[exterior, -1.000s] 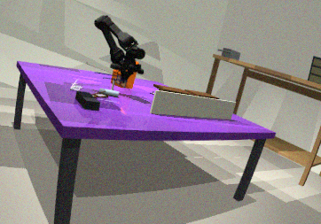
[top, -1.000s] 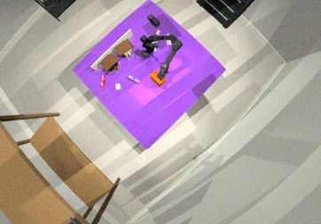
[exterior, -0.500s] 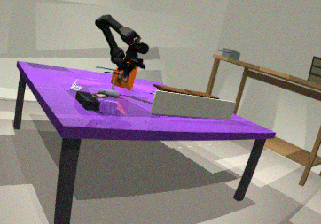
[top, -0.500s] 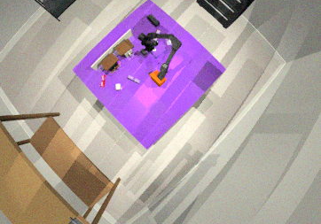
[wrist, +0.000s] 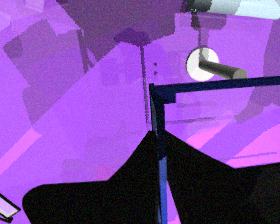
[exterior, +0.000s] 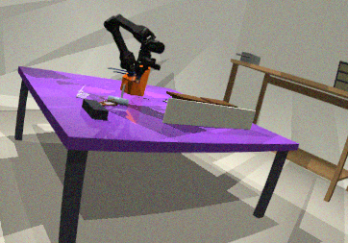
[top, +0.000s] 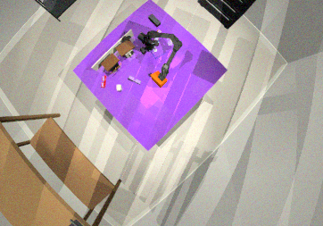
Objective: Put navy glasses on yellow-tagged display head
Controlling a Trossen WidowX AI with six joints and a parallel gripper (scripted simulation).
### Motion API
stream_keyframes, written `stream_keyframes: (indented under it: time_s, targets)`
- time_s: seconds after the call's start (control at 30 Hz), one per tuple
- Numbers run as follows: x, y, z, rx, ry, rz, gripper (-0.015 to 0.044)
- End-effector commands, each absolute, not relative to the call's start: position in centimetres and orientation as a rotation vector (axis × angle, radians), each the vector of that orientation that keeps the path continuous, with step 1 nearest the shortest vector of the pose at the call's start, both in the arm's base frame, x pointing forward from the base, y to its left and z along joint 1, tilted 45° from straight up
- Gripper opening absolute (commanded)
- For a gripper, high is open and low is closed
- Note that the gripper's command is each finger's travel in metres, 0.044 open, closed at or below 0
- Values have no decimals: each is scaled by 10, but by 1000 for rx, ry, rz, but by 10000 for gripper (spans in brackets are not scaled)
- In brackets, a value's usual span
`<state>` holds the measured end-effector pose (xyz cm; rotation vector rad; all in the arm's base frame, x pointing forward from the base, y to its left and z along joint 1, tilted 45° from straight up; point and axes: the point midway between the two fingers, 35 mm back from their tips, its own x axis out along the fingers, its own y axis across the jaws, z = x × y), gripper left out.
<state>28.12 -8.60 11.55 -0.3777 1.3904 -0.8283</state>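
My gripper (wrist: 156, 136) is shut on the navy glasses (wrist: 221, 84) (exterior: 116, 70), whose thin dark-blue frame runs up from the fingertips and off to the right in the wrist view. The glasses are held above the purple table (top: 178, 99) (exterior: 43, 102). Two display stands with brown tops, the first (top: 110, 62) and the second (top: 125, 48), are beside a long pale board (exterior: 207, 113) in the top view. The gripper is off to their right there. The heads' faces and the yellow tag cannot be made out. The glasses are near the upper stand in that view.
A black block (top: 154, 20) (exterior: 94, 109) lies near one table edge. A pale cylinder (exterior: 117, 101) (wrist: 246, 7) is near the arm. A white disc (wrist: 195, 70) carries a grey post. A red item (top: 103, 81), white cube (top: 119, 87) and pale bar (top: 134, 79) lie near the stands.
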Motion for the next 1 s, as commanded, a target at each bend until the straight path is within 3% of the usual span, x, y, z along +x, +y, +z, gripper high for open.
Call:
stream_keyframes:
  time_s: [0.0, 0.97]
  targets:
    - [281, -80, 111, -284, 1337, -901, 0]
    - [279, -55, 86, 410, 821, -1397, 0]
